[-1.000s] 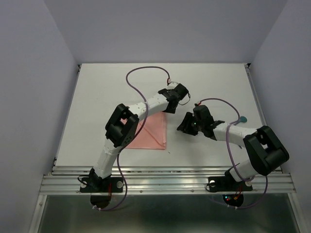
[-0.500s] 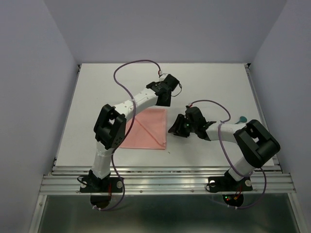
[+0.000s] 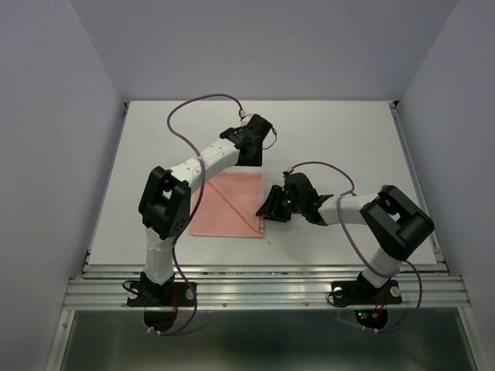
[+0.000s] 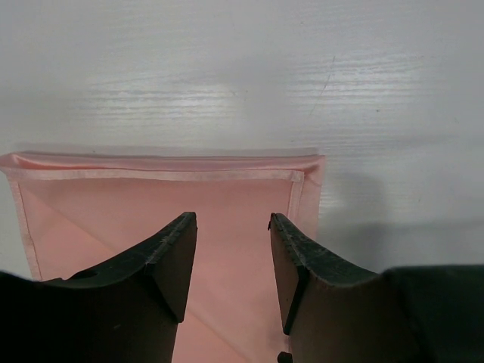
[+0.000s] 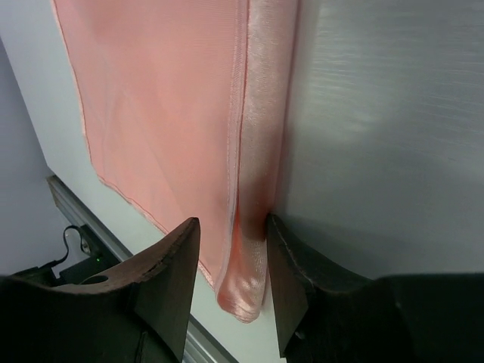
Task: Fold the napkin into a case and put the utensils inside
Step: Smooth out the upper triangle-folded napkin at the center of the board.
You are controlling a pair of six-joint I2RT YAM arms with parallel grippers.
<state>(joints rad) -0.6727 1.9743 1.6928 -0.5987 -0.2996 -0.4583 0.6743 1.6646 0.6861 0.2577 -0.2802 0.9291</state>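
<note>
At right wrist, napkin (image 5: 151, 113) edge doubled over, overhead flat

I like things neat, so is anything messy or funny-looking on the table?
Nothing is spilled or broken. The napkin lies flat, but its right edge puffs up in a loose rolled fold, bulging most at the near corner, by the right end effector. No cutlery shows in any view.

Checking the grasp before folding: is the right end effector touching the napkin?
Cannot tell. In the right wrist view, the hemmed edge of the napkin lies between the spread fingers of the right end effector, but neither contact nor a gap shows plainly.
</note>
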